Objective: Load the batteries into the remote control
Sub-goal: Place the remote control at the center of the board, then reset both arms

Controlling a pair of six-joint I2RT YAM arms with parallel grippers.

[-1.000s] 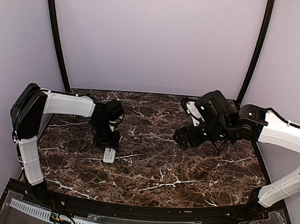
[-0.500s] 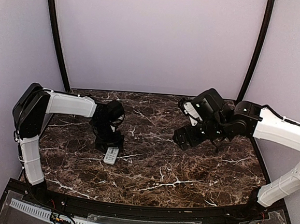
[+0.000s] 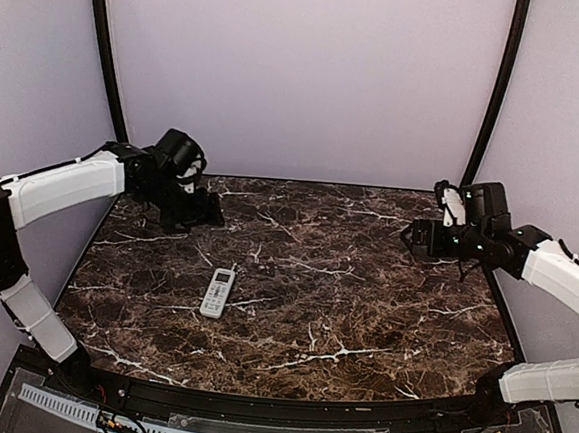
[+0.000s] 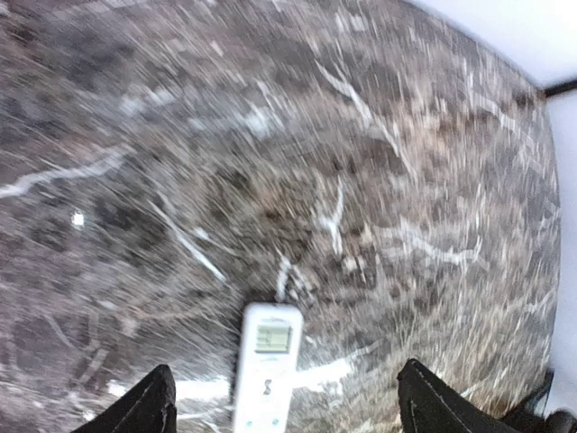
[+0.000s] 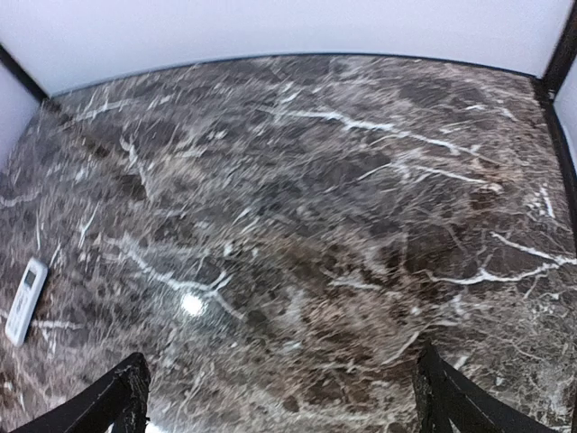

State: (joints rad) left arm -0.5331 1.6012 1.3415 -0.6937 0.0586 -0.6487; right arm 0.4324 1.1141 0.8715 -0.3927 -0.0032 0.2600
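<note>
Dark veined marble table (image 3: 361,323), lilac walls (image 3: 300,77), remote control (image 3: 217,292) flat; left pincer (image 3: 206,210) and right pincer (image 3: 415,238) gape empty

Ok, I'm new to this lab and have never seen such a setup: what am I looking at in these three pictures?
Two white robot arms are bolted at the near edge of a marble table. The wide picture comes from a fixed camera above and behind them. The other two come from a camera on each wrist; the dark tips at the bottom are that arm's own fingers. The left pincer and right pincer hang open, holding nothing. A white remote control lies on the table. No batteries show.
</note>
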